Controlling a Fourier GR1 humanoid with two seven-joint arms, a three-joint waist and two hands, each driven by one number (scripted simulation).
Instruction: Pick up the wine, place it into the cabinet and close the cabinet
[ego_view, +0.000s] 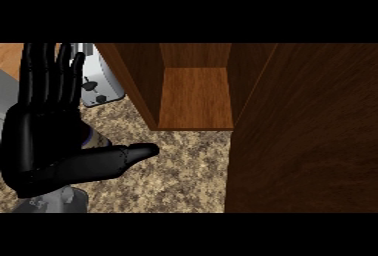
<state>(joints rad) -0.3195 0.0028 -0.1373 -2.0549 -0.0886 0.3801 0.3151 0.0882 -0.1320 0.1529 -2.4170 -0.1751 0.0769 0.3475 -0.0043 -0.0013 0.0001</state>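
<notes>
My left hand (44, 135) fills the left of the head view, open, with its fingers pointing up and its thumb stretched to the right over the counter. It holds nothing. The wooden cabinet (196, 97) stands open at the top centre, and its inside shelf is bare. Its dark wooden door (303, 130) is swung out and covers the right side of the view. No wine bottle shows plainly; a small bluish-grey bit (95, 139) peeks out behind the palm and I cannot tell what it is. My right hand is out of view.
A white and grey appliance (100, 82) sits at the upper left beside the cabinet's left wall, partly behind my fingers. The speckled stone counter (184, 170) runs between my thumb and the open door.
</notes>
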